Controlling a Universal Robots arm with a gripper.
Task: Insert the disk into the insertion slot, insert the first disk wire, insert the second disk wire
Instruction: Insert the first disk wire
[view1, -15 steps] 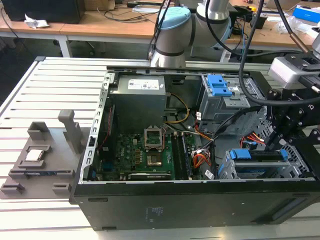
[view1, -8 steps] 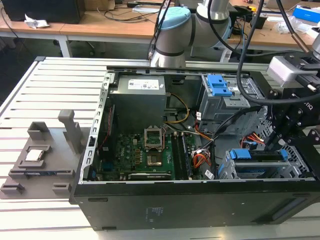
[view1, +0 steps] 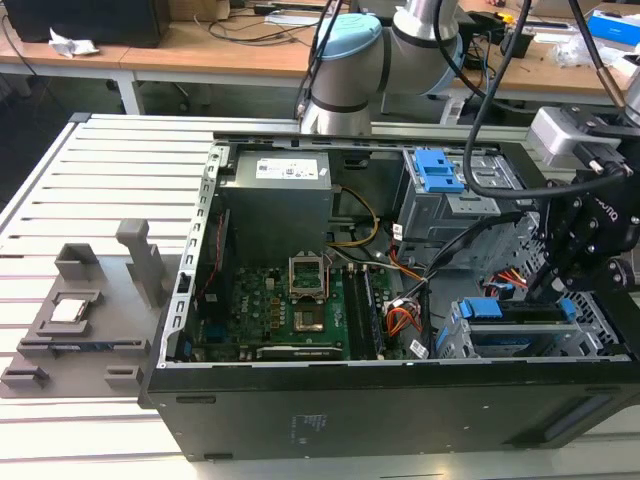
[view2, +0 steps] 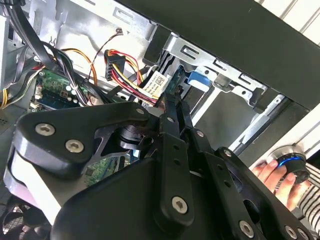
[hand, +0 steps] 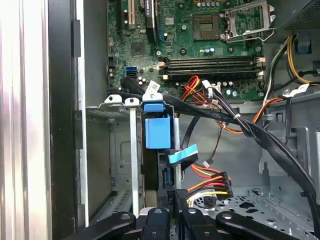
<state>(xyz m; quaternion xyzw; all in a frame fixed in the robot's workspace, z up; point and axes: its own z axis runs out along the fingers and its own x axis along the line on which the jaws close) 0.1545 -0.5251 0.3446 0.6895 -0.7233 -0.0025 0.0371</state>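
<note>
In the exterior view I hang over the open computer case (view1: 330, 400) on the slatted worktop (view1: 100, 180). My end effector (view1: 555, 285) is at about 3 o'clock in that picture and reaches down to just above the disk (view1: 525, 330). The disk lies in the insertion slot (view1: 452, 340), at about 4 o'clock inside the case, with its blue carrier showing. The blue latch plate (view1: 437, 170) is at 11 o'clock from me, and the motherboard (view1: 290, 310) at 9 o'clock.

In the first wrist view a black plug on red and yellow wires (hand: 207, 186) lies just beside my end effector (hand: 172, 202), near the disk's end. The end effector is nearly pressed together.

In the second wrist view a person's hand (view2: 272, 175) rests by a blue-lit knob (view2: 292, 162) outside the case.
</note>
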